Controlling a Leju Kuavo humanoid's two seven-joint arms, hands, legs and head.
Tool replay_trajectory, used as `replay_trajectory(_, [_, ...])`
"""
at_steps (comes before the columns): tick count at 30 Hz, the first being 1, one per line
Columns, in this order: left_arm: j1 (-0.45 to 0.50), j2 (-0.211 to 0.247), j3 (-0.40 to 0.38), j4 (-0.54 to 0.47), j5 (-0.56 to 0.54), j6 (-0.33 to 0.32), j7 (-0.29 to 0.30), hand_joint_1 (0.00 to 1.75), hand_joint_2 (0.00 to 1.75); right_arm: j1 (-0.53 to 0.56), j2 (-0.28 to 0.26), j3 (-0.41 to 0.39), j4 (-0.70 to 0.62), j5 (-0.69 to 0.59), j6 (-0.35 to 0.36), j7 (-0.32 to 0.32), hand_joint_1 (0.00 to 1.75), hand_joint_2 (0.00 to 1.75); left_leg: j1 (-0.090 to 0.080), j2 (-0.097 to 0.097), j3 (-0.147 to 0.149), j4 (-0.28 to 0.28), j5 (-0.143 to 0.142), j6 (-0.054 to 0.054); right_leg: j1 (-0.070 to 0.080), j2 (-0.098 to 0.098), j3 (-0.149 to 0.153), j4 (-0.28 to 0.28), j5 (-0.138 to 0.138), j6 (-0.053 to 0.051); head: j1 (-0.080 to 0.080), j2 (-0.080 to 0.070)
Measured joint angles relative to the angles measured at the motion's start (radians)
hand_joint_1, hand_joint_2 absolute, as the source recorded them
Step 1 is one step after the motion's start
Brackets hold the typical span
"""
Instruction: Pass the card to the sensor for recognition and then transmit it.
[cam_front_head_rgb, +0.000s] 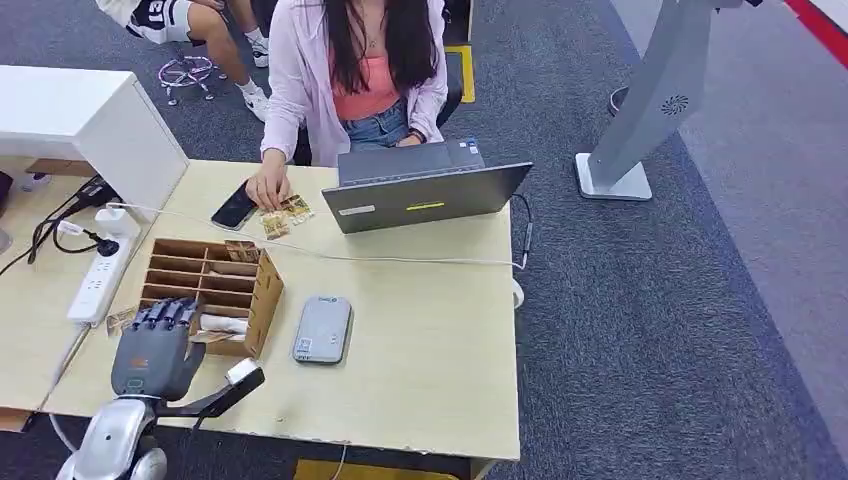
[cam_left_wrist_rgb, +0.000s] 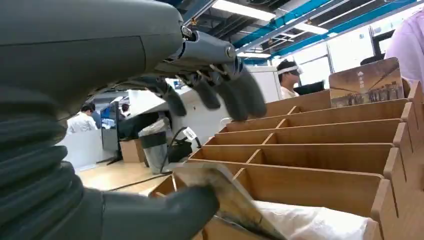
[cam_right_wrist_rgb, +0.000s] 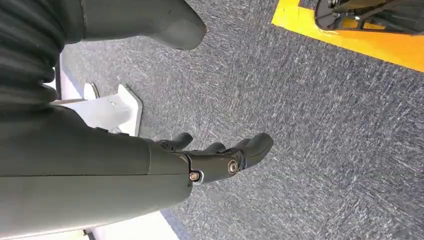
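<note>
The light wooden table (cam_front_head_rgb: 420, 330) takes up most of the head view, with a person (cam_front_head_rgb: 350, 70) seated at its far side behind an open laptop (cam_front_head_rgb: 420, 190), one hand resting on a few loose cards beside a dark phone (cam_front_head_rgb: 233, 207). A white power strip (cam_front_head_rgb: 98, 275) lies along the table's left edge. Near the robot stands a wooden card rack (cam_front_head_rgb: 215, 290) divided into compartments, and just to its right lies the grey sensor (cam_front_head_rgb: 322, 329), flat on the tabletop and apart from the rack.

The left hand (cam_front_head_rgb: 155, 345) sits at the near end of the rack. In the left wrist view its thumb presses against a card (cam_left_wrist_rgb: 225, 195) at the rack's nearest compartment, while the darker fingers (cam_left_wrist_rgb: 235, 92) hang spread above, clear of it. Whether the card is truly pinched or merely touched cannot be told from these pictures. The right hand (cam_right_wrist_rgb: 220, 157) hangs over the carpet, fingers loosely curled, holding nothing.

The step in hand appears to be the last one: letting a card go into the rack. The next move would call for letting the card drop into the rack's nearest compartment and leaving it there.
</note>
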Motion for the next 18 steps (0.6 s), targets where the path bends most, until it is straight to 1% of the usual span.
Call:
replay_trajectory(10, [0.0,0.0,0.0,0.0,0.003,0.0,-0.001,1.75,1.75,0.0,0.0,0.0,0.0,0.001,0.0,0.0,0.0,1.75,0.0,0.0,0.0,0.0,0.0,0.0,0.0,0.0,0.0,0.0,0.0,0.0,0.0,0.0])
replay_trajectory(18, [0.0,0.002,0.0,0.0,0.006,0.0,-0.013,1.75,1.75,0.0,0.0,0.0,0.0,0.001,0.0,0.0,0.0,1.75,0.0,0.0,0.0,0.0,0.0,0.0,0.0,0.0,0.0,0.0,0.0,0.0,0.0,0.0])
